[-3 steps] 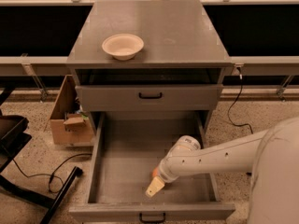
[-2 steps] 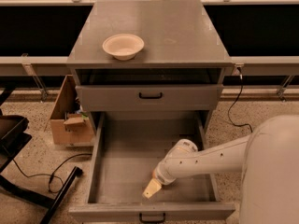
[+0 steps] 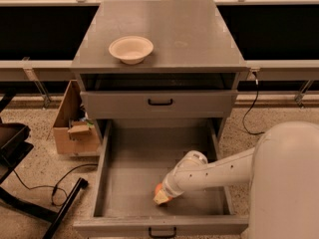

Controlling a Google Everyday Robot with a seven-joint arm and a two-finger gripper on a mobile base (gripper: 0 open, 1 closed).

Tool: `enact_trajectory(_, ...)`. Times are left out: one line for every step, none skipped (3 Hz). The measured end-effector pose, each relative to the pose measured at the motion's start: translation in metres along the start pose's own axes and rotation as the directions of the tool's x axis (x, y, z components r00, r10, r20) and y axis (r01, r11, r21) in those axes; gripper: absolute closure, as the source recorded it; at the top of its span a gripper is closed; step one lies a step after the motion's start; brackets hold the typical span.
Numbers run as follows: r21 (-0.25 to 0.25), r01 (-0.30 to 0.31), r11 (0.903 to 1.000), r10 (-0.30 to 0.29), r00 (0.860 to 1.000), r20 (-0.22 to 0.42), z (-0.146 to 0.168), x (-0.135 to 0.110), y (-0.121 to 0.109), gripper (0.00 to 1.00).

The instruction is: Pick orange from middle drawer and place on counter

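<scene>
The middle drawer [image 3: 130, 156], a wide shallow grey tray, is pulled open at the bottom of the cabinet. My white arm reaches into it from the right. My gripper [image 3: 162, 198] is low over the drawer floor near its front. The orange [image 3: 158, 187] shows as a small orange patch right at the gripper's tip, mostly hidden by it; I cannot tell whether it is held. The counter [image 3: 192, 34], the cabinet's flat grey top, is above and behind.
A cream bowl [image 3: 130, 49] sits on the counter's front left. A closed grey drawer front [image 3: 159, 103] with a black handle is above the open drawer. A cardboard box [image 3: 75, 128], a black stand [image 3: 20, 183] and cables lie on the floor at left.
My gripper has shifted slightly left and toward the drawer's front. A bit of the orange now shows at its tip.
</scene>
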State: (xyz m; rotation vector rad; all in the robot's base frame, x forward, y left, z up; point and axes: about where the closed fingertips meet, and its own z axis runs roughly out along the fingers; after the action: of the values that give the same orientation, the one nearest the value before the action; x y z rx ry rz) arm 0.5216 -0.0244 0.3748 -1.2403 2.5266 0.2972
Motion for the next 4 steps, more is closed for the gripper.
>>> enact_trajectory(-0.005,-0.003,1.0000,0.003,1.000,0.009,0.006,-0.003,0.002,0.78)
enact_trajectory(-0.005,-0.003,1.0000,0.003,1.000,0.009,0.005,-0.004,0.002,0.99)
enact_trajectory(0.002,0.008,1.0000,-0.008,1.000,0.008,-0.002,-0.006,0.006,1.00)
enact_trajectory(0.042,0.042,0.9982,-0.043,0.999,0.026,-0.056,-0.009,0.020,1.00)
